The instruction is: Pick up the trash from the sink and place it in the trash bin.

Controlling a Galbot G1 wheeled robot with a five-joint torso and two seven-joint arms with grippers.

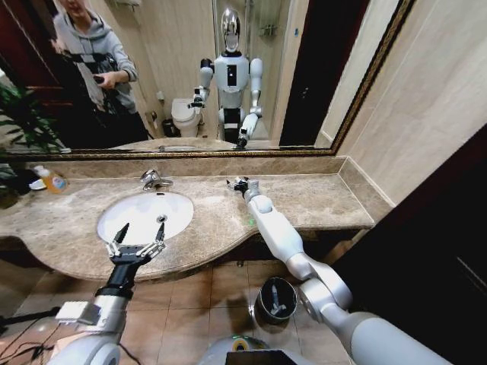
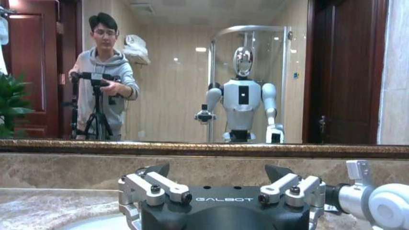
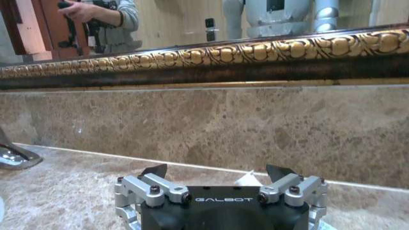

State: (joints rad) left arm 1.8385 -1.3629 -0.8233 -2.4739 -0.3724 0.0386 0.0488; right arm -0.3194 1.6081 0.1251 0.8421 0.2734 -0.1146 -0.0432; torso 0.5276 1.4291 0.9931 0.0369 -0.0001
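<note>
Sink (image 1: 144,215) lies under the spread left end effector (image 1: 139,230).

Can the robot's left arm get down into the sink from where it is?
Probably yes. The left gripper hangs open over the near edge of the sink, and nothing stands between its fingers and the white basin.

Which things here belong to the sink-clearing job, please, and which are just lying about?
Job: white oval sink basin; small round dark grey trash bin; open left gripper over basin; open right gripper over beige marble counter.
Lying about: orange-yellow soap bottle; chrome faucet.
</note>
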